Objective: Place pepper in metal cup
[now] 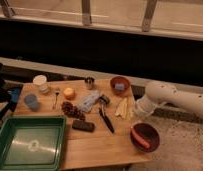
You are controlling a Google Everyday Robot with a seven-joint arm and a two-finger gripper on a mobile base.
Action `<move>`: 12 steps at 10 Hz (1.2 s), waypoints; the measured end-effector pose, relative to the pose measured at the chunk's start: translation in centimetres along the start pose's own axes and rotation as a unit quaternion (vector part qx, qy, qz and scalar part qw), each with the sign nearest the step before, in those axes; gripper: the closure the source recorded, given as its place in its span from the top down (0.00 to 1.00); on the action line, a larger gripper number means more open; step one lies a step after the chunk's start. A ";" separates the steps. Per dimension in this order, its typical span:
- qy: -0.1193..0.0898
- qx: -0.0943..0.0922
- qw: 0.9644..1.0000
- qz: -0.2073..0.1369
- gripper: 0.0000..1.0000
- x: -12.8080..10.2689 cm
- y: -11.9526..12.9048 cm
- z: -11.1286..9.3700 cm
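Note:
The pepper (140,138), long and orange-red, lies inside a dark red bowl (151,131) at the table's front right. The metal cup (89,82) stands upright at the back middle of the table, between a white cup and a brown bowl. My white arm reaches in from the right. My gripper (138,111) is at its lower end, just above the table edge, between the pale yellow strips (123,107) and the red bowl. It is above and a little behind the pepper, far from the metal cup.
A green tray (29,145) fills the front left. A white cup (40,82), blue-grey cup (31,101), spoon (55,98), round orange fruit (69,93), brown bowl (119,85), grey packet (88,101), dark bar (83,125) and black-handled tool (106,120) crowd the table.

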 end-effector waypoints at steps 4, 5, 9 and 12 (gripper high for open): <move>-0.032 -0.002 0.999 0.003 0.13 0.1 -0.3 -2.5; -0.044 -0.002 0.999 0.001 0.19 0.2 -0.1 -3.8; -0.065 -0.001 0.998 0.015 0.59 1.9 -0.9 -6.9; -0.042 -0.005 0.999 0.034 0.80 4.0 -3.3 -4.4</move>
